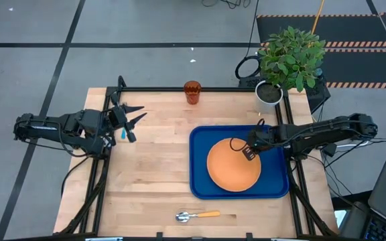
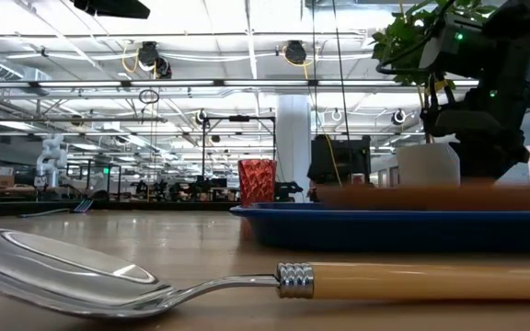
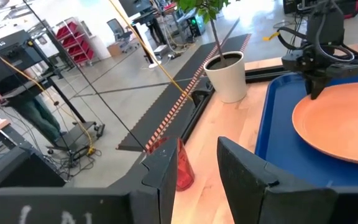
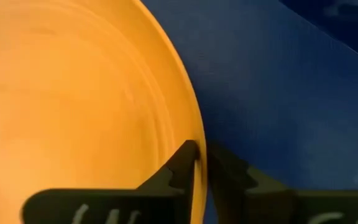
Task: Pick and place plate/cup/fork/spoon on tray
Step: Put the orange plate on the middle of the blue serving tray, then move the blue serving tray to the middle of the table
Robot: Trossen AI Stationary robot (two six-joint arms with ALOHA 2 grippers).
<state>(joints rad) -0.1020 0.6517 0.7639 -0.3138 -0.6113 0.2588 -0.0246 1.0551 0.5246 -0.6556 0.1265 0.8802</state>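
The orange plate [image 1: 233, 167] lies level in the dark-blue tray [image 1: 203, 187] at the table's right. My right gripper [image 1: 249, 151] is shut on the plate's far-right rim. My left gripper [image 1: 134, 119] is open and empty over the table's left edge. A short piece of the light-blue fork [image 1: 122, 133] shows just beside its fingers; the rest is hidden. The reddish cup [image 1: 192, 92] stands upright at the far edge and also shows in the left wrist view [image 3: 183, 167]. The spoon [image 1: 197, 215] lies flat near the front edge. My right gripper pinches the plate's rim [image 4: 199, 146] between its two fingers, one finger [image 4: 178, 167] on the plate's inner side and one on the outer side over the tray. The fingers come from the table's right, slanting down. The plate sits level in the tray; whether it rests there I cannot tell.
A white pot with a green plant [image 1: 271, 94] stands at the far right corner, close to the tray's far edge. Bare wood lies between the left gripper and the tray [image 1: 159, 161]. A black frame runs along the table's edges [image 1: 153, 89].
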